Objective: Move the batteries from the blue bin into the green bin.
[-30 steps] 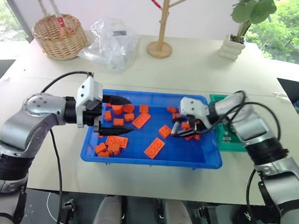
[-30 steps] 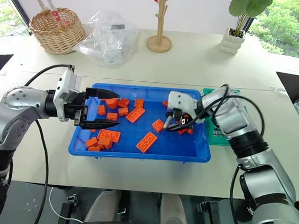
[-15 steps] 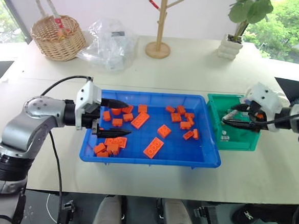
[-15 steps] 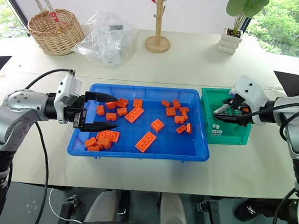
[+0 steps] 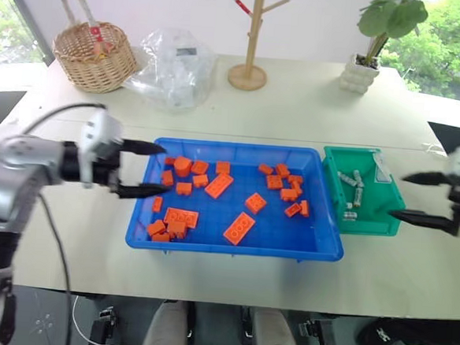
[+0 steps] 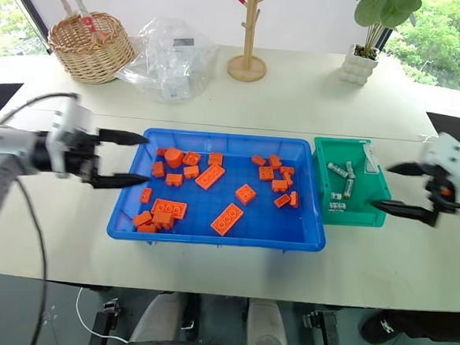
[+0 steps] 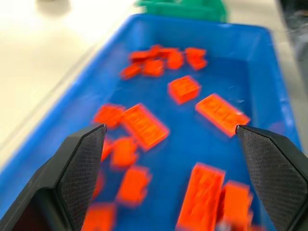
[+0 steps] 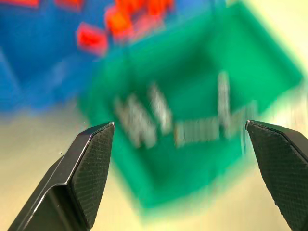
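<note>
Resting in green bin — batteries

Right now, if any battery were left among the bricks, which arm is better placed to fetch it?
Left: its open end effector sits at the blue bin's edge; the right is beyond the green bin.

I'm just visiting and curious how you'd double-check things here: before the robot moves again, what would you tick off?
1. Right gripper open, nothing in it: ok.
2. Left gripper open, nothing in it: ok.
3. Batteries lying inside the green bin: ok.
4. Blue bin free of batteries: cannot tell; only orange bricks are visible, but one could hide among them.
5. Both grippers outside the bins' walls: not ok; the left one's fingertips reach over the blue bin.
</note>
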Available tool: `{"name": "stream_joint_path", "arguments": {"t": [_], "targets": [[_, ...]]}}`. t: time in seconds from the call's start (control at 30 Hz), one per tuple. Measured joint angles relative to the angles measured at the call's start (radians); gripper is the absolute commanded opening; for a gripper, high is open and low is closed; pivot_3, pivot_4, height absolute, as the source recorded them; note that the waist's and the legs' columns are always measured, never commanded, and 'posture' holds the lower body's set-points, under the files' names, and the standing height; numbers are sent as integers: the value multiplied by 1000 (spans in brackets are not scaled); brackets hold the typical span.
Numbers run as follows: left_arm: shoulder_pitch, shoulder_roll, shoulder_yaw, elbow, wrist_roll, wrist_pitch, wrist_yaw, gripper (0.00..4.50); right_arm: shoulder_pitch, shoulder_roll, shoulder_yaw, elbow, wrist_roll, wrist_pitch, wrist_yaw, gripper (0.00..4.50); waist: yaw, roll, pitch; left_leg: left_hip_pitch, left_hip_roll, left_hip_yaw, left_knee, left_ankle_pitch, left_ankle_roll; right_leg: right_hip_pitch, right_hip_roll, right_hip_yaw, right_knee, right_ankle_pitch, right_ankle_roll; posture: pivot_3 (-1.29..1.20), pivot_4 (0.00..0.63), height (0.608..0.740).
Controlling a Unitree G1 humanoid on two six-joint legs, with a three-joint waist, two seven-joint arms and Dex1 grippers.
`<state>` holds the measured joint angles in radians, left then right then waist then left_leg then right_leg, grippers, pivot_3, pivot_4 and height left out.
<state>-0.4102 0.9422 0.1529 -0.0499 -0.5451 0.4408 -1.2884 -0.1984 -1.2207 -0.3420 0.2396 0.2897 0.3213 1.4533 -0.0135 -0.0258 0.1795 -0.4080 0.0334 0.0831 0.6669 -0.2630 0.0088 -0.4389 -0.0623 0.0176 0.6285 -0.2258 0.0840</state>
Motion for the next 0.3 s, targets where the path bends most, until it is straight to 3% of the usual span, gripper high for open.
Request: {"name": "stream_joint_path", "arguments": {"t": [0.3], "targets": [[45,80,71,194,39,-61,-49,4500,-31,14,-26,244,30,-93,46,4479,-8,1,0,1,1,0,0,0,0,-1,0,1,1,0,0,0,150,736]]}}
